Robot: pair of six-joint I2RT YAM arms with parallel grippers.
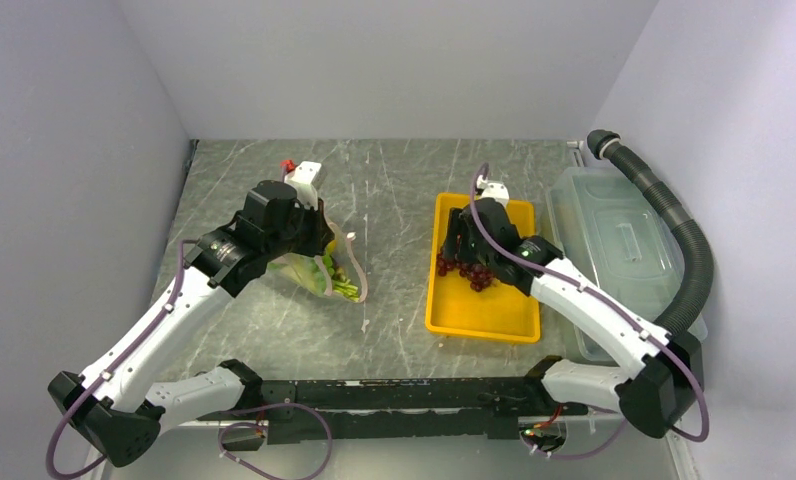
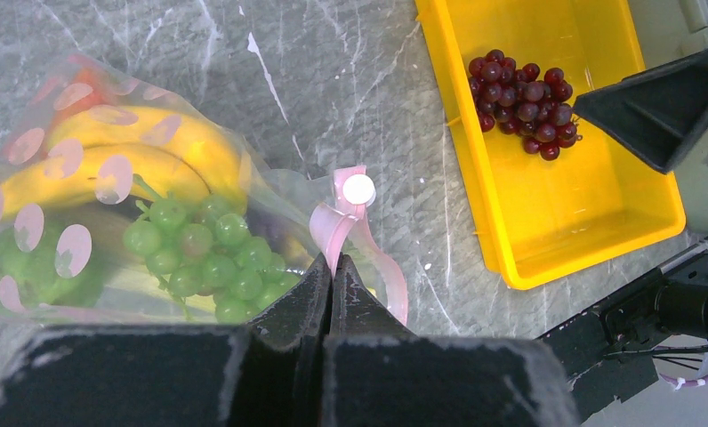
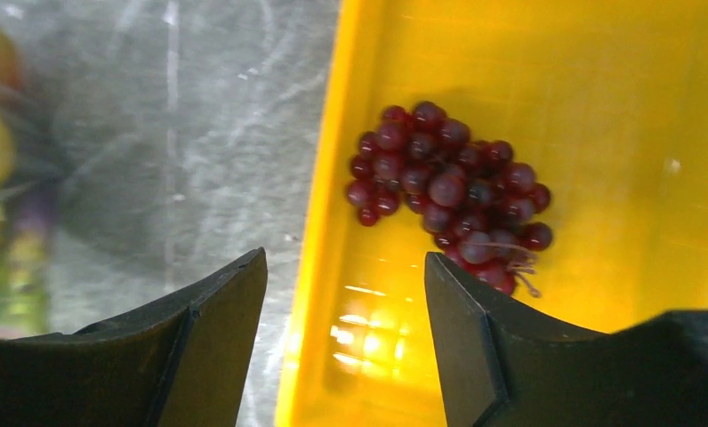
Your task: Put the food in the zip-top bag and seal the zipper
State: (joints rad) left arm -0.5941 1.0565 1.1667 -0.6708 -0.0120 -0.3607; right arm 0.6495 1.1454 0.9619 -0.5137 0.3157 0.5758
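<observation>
Left tool [image 2: 331, 265] is pressed together on the zipper [image 2: 334, 233] of the bag [image 2: 30, 222], left on the worktop [image 2: 333, 71]; bananas [image 2: 155, 151] and green grapes [image 2: 199, 253] are inside. Right tool [image 3: 346, 258] is spread over the purple grapes [image 3: 448, 191] in the tray [image 3: 599, 89]. Tray wall is straddled: rim could be struck, grapes missed.

likely lab: white enclosure walls [image 1: 394, 60], marbled table [image 1: 394, 200]
</observation>
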